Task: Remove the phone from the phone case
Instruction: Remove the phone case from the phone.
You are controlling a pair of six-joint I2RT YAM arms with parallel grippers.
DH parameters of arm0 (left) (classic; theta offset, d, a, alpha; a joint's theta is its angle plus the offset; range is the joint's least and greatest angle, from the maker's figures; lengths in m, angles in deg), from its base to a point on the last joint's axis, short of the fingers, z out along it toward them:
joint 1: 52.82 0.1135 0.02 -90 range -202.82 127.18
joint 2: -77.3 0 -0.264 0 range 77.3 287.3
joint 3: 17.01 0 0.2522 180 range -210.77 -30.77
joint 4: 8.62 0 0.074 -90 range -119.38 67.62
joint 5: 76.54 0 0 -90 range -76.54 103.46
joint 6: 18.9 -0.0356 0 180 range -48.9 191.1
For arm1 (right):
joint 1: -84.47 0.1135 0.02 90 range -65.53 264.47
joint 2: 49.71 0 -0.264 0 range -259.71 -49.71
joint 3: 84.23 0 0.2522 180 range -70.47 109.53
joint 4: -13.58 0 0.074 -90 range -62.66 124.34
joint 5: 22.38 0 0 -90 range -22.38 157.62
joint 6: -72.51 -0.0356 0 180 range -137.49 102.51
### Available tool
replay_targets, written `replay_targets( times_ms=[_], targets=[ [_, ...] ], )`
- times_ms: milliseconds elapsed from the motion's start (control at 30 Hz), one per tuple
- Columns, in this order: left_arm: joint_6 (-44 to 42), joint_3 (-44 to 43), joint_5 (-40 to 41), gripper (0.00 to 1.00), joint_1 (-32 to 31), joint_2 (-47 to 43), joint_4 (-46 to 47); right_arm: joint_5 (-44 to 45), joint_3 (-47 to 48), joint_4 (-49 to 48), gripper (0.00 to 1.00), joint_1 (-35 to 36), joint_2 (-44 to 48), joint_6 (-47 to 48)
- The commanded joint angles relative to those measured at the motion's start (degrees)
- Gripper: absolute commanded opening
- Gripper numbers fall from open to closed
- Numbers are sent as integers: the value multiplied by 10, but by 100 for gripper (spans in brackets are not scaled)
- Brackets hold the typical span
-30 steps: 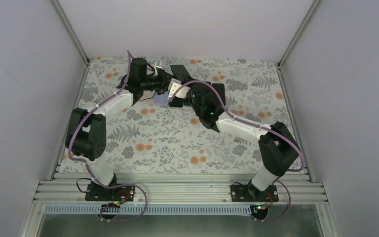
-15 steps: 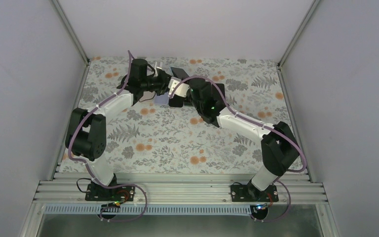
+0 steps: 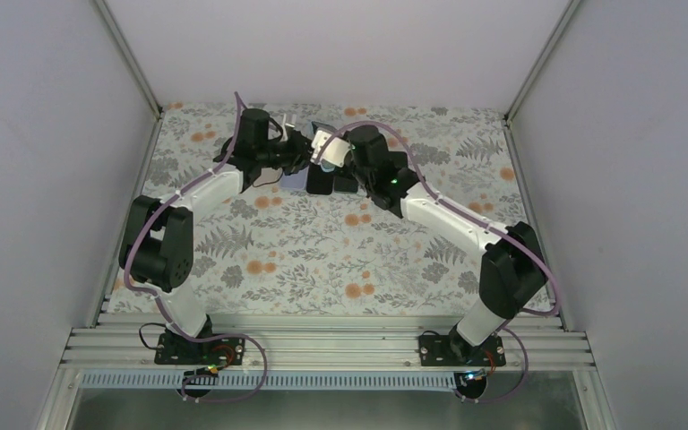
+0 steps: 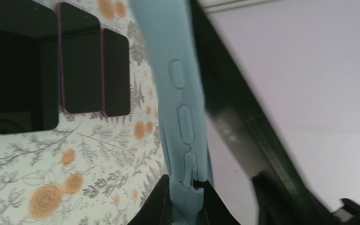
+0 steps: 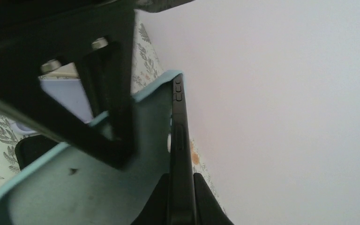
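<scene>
- Floral tabletop [image 3: 322, 260]: fills the middle of the top view.
- Phone case [image 4: 168, 47], pale blue: raised off the table, upper centre of the top view; left gripper [image 4: 187, 199] clamped on its edge.
- Phone [image 5: 180, 136], black: beside the case, angled away from it; right gripper [image 5: 182, 199] clamped on its edge.

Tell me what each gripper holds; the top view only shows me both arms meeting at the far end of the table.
Observer: The left gripper is shut on the edge of the light blue case, near its button bumps.
Operator: And the right one?
Observer: The right gripper is shut on the thin side of the black phone.
Operator: Is the phone out?
Observer: Not fully. In the right wrist view its far corner sits inside the corner of the case.
</scene>
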Motion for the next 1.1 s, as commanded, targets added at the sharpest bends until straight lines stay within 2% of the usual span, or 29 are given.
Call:
replay_targets(
  times_ms=[0, 267, 500, 700, 1067],
  targets=[
    [-28, 22, 5, 2, -6, -1, -27, 17, 68, -44, 4, -30, 41, -71],
    [-44, 30, 18, 2, -7, 3, -37, -53, 145, 42, 4, -67, 40, -150],
    [-110, 11, 53, 2, -1, 0, -76, -113, 182, 104, 4, -102, 52, -212],
    [-211, -19, 87, 2, 6, -8, -127, -174, 189, 149, 4, -144, 82, -272],
    [-474, -91, 161, 2, 31, -21, -251, -226, 150, 164, 4, -188, 118, -337]
  ],
)
